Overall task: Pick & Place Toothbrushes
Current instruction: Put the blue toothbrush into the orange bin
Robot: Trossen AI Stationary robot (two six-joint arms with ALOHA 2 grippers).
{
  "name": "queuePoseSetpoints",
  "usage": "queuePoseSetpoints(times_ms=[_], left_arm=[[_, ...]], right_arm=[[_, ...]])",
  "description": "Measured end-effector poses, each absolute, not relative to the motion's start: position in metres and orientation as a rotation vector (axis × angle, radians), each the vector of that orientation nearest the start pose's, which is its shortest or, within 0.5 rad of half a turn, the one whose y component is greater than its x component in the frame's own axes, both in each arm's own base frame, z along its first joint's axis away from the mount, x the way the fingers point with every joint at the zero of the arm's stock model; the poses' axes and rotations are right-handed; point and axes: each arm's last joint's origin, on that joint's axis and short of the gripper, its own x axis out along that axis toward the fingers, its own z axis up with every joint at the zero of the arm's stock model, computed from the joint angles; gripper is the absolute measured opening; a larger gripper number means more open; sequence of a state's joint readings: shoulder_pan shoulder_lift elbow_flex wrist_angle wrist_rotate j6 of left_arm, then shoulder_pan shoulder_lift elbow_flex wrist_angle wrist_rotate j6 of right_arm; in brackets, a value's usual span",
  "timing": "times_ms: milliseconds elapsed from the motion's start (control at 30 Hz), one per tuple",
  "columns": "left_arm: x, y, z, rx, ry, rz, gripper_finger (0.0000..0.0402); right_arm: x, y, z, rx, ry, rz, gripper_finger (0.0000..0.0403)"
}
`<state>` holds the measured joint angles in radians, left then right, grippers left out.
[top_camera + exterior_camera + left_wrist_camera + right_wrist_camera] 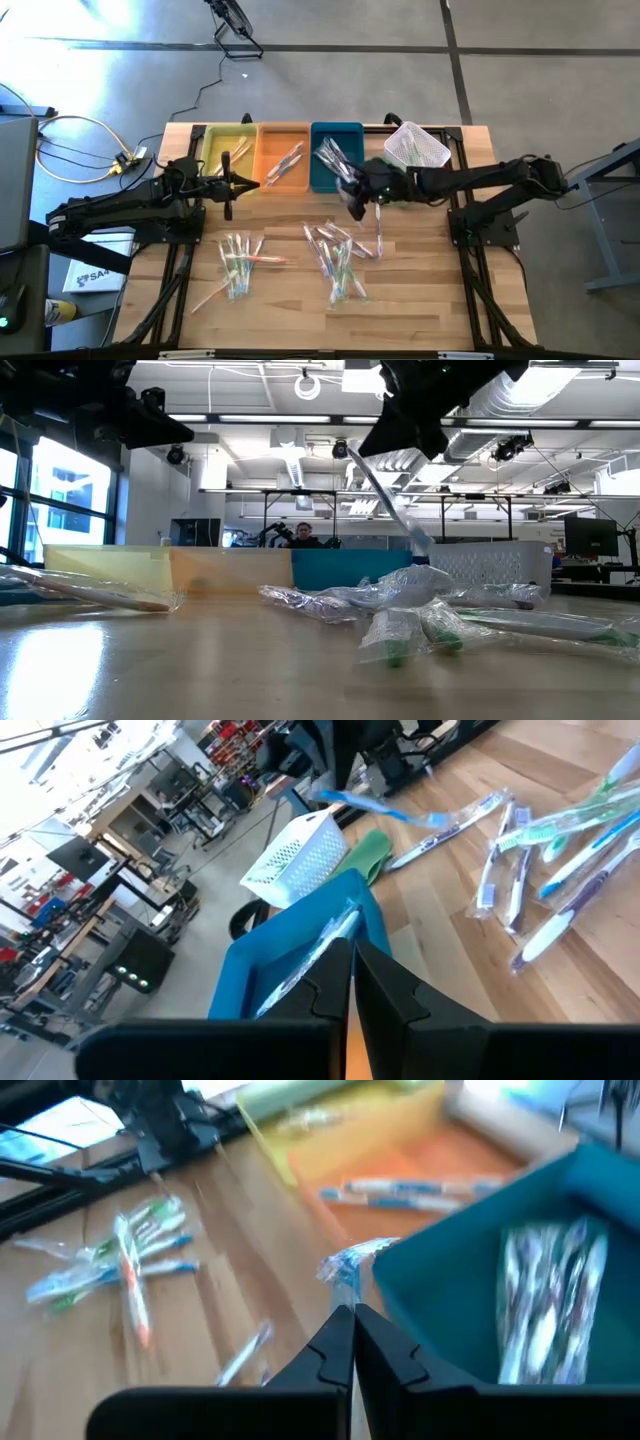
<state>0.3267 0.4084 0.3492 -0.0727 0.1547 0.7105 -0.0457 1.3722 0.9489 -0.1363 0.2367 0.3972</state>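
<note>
My right gripper (356, 200) (352, 1315) hangs above the table just in front of the blue tray (336, 160), shut on one blue-handled toothbrush (392, 500) in a clear wrapper. My left gripper (252, 184) (350, 970) hovers shut and empty at the near rims of the yellow tray (228, 148) and orange tray (284, 152). Two loose piles of wrapped toothbrushes lie flat on the wood, a left pile (238, 262) and a right pile (338, 258). More toothbrushes lie inside each of the three trays. My right gripper pinches the blue toothbrush between its two shut fingers at one end of its wrapper (346, 1272), coming from above. The toothbrush is lifted clear of the table and slants down below the fingers, its free end (422, 542) lowest.
A white mesh basket (417, 148) sits tilted at the far right, beside the blue tray. Bare wood shows between the two piles and along the table's near edge (320, 335). Cables and a box lie on the floor to the left. A person shows far behind the table (303, 536).
</note>
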Motion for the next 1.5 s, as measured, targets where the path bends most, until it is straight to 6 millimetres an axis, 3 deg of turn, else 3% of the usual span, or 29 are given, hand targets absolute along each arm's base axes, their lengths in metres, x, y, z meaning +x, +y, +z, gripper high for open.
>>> queuePoseSetpoints(times_ms=[400,833,1033,1200,1500], left_arm=[[0.120,0.036,0.247,0.600,0.121,0.144,0.0014],[0.134,0.043,0.241,0.155,0.131,0.218,0.0014],[0.145,0.047,0.234,0.193,0.182,0.248,0.0019],[0.156,0.052,0.237,0.282,0.139,0.274,0.0052],[0.168,0.055,0.240,0.302,0.057,0.246,0.0159]], right_arm=[[0.304,-0.042,0.287,0.129,0.284,-0.363,0.0004],[0.307,-0.047,0.285,0.063,0.286,-0.340,0.0004],[0.310,-0.047,0.282,0.063,0.291,-0.341,0.0004],[0.312,-0.048,0.284,0.057,0.263,-0.340,0.0004],[0.318,-0.047,0.293,0.019,0.139,-0.290,0.0004]])
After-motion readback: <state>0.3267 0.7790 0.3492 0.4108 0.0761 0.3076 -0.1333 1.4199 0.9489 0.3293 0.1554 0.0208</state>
